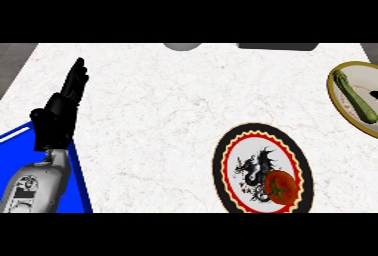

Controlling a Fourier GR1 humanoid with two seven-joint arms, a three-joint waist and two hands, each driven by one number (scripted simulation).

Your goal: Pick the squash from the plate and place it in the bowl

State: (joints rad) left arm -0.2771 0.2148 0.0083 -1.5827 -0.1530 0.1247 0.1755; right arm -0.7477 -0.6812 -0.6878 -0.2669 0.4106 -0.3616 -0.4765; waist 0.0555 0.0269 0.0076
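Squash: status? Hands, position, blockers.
Left hand open, resting at the view's left. Right hand barely in view at the right edge. Squash untouched on the plate, far right edge. Tomato sits on the dragon-pattern plate.

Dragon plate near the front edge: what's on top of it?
A red tomato sits on the dragon plate, at its lower right, covering part of the black dragon print. Nothing else is on it. The plate's bottom edge is cut off by the view.
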